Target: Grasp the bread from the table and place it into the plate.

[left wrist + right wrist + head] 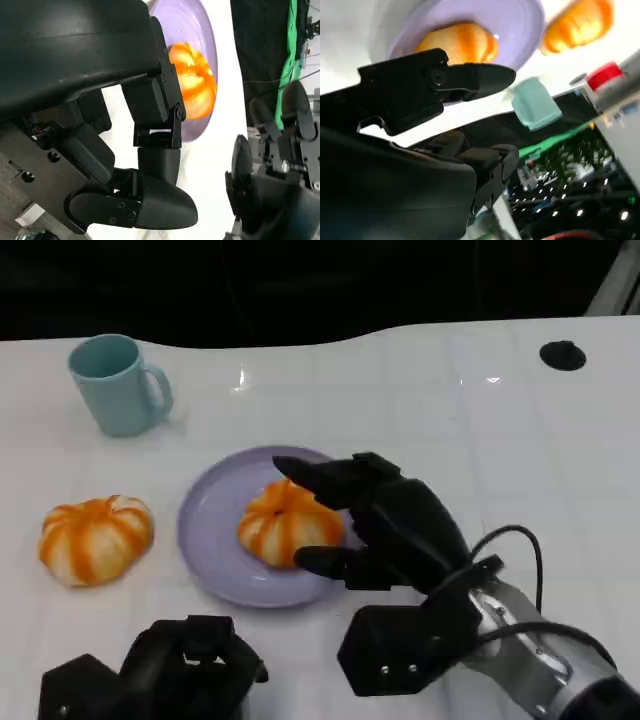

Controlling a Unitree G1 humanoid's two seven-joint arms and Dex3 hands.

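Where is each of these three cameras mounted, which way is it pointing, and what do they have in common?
Head view: high on the robot, looking down at the white table, with the right hand at the bread on the plate, and the left hand low.
Left wrist view: behind the left hand, facing the plate and bread.
Right wrist view: behind the right hand, facing the plate, bread, second bread and mug.
Shared: all three show the bread on the plate.
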